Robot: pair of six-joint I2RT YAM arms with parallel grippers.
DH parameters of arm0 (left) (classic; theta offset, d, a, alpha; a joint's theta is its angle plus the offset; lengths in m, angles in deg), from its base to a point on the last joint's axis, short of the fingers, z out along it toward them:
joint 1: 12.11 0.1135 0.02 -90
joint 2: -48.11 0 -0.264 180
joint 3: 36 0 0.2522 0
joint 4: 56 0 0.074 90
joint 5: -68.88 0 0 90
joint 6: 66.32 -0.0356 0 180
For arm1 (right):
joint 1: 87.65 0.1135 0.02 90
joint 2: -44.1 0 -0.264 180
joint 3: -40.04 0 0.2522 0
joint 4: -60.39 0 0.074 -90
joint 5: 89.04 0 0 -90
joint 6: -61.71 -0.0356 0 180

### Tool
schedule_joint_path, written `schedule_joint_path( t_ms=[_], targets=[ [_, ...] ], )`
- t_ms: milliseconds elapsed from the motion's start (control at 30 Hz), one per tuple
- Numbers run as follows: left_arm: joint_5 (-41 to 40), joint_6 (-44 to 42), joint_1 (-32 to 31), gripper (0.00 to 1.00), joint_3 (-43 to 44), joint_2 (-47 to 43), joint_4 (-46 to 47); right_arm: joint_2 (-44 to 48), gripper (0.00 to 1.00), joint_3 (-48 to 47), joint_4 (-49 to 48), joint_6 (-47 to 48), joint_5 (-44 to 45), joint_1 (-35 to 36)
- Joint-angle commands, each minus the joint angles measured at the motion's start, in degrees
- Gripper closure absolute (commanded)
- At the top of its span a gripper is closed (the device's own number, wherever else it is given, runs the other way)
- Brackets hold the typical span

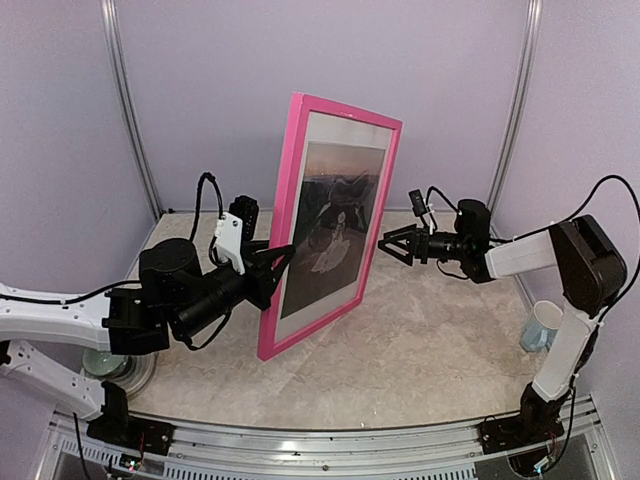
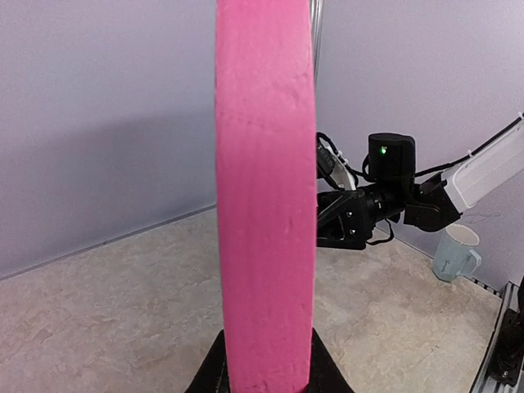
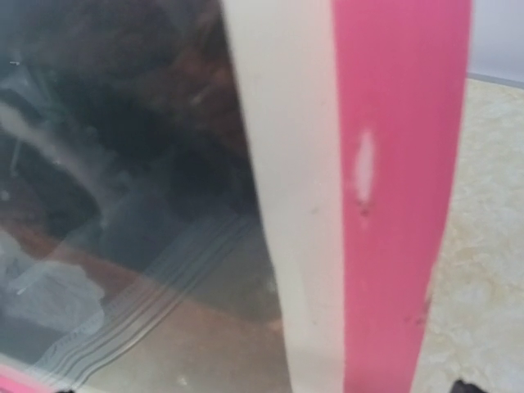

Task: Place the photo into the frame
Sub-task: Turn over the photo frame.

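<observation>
One pink frame [image 1: 345, 109] is held upright above the marbled worktop [image 1: 420, 350], leaning slightly, with the dark photo [image 1: 335, 215] inside it behind glossy glazing and a pale border. Left fingers [image 1: 278, 256] pinch the frame's left moulding. Right fingers [image 1: 398, 233], spread wide, hover just off its right edge without touching. Bare worktop lies before the frame, and a pale mug [image 1: 543, 325] sits well to its right.
</observation>
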Motion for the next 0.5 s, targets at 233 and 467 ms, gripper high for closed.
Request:
schedule_joint_path(
  t_ms=[233,467],
  targets=[
    [5.67,6.25,2.15,0.93,4.06,-4.13,0.98,-6.8,0.01,-5.71,-1.21,3.03,-4.57,-0.77],
    [6.67,7.83,2.88,0.93,4.05,-5.2,-0.15,-11.33,0.01,-9.39,-6.45,-1.22,-9.02,-0.86]
  ],
)
